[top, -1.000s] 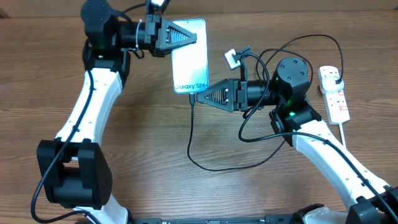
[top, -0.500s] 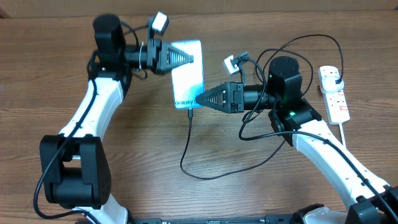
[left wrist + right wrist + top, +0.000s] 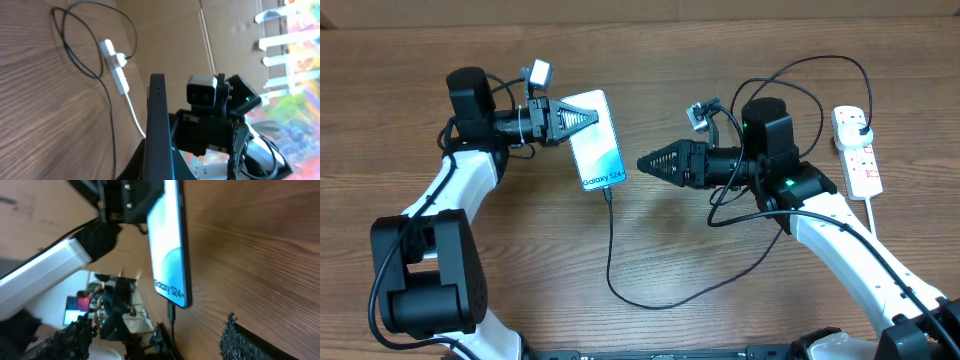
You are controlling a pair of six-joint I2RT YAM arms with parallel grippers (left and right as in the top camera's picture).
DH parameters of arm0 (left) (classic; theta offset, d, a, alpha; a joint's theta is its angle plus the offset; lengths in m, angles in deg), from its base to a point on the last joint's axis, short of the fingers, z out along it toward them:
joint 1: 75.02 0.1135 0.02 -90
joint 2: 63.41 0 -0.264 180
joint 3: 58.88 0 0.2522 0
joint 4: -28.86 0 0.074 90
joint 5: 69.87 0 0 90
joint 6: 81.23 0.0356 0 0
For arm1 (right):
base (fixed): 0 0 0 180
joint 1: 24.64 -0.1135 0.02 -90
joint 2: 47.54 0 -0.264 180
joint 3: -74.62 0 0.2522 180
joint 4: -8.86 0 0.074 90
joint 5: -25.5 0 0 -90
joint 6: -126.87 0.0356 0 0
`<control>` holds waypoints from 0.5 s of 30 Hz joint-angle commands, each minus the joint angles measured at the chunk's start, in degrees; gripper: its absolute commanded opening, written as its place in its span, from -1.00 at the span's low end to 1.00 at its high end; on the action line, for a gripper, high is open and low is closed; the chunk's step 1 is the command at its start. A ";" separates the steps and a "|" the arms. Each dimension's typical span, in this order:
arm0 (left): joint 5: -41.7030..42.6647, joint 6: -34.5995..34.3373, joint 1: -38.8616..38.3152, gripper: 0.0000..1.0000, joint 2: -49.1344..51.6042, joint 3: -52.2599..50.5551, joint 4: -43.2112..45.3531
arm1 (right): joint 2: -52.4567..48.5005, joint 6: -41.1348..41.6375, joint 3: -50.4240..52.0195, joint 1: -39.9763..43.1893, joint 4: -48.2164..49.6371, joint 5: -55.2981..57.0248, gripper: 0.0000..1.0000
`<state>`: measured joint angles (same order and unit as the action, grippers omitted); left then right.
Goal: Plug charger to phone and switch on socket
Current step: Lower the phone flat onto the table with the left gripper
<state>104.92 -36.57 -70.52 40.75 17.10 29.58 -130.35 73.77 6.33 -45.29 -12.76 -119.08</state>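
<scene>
Ideally, the left end effector [image 3: 588,114], pinching the phone [image 3: 599,145], needed to lower gently, sparing the charger [image 3: 609,240]; right end effector [image 3: 646,163] stood spread.

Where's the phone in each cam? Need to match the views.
Overhead: the phone is left of centre, screen up, tilted.
Left wrist: bottom centre, seen edge-on as a dark vertical strip.
Right wrist: upper centre, blue screen with the Galaxy text.
Shared landmark: the charger cable. It runs from the phone's lower end in overhead and right wrist, and across the table in left wrist.
</scene>
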 commanded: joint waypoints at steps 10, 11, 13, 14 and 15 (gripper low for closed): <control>-24.26 16.96 -0.83 -0.92 -0.35 -0.39 -25.46 | -0.26 -2.93 -0.28 0.15 -3.23 6.21 0.71; -24.65 18.16 -0.90 -0.92 -0.35 -0.13 -27.50 | -0.26 -2.93 -0.26 0.15 -3.21 6.45 0.71; -26.47 20.52 -1.14 -0.92 -0.35 0.81 -32.50 | -0.26 -2.91 -0.28 0.15 -3.26 7.04 0.71; -27.54 22.10 -1.33 -0.92 -0.35 1.68 -35.60 | -0.26 -2.93 -0.28 0.15 -3.28 7.10 0.72; -28.55 23.82 -1.60 -0.92 -0.35 2.78 -38.75 | -0.26 -2.93 -0.28 0.15 -3.28 7.21 0.72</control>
<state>79.81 -19.92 -71.05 40.75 16.79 -5.65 -130.35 71.57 6.33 -45.31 -16.19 -113.31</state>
